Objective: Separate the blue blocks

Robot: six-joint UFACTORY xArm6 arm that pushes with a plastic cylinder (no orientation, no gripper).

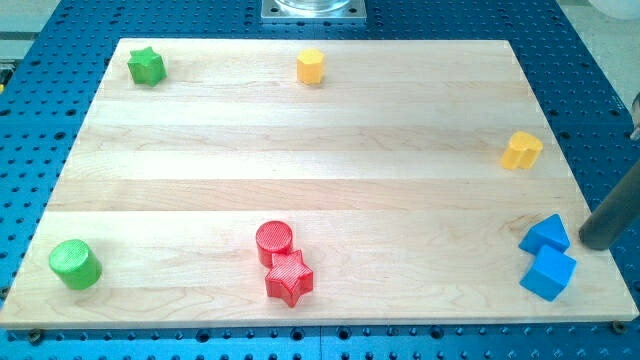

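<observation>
Touching blue blocks [546, 255] crowd board's right edge [585, 190], tool tip [590, 245] beside them.

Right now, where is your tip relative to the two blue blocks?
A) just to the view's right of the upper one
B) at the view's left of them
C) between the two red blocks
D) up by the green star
A: my tip sits just to the view's right of the upper blue block, with the lower blue block right below that one.

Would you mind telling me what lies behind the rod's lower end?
My tip sits right of the blue triangular block, above the blue cube. It hides some board edge.
</observation>
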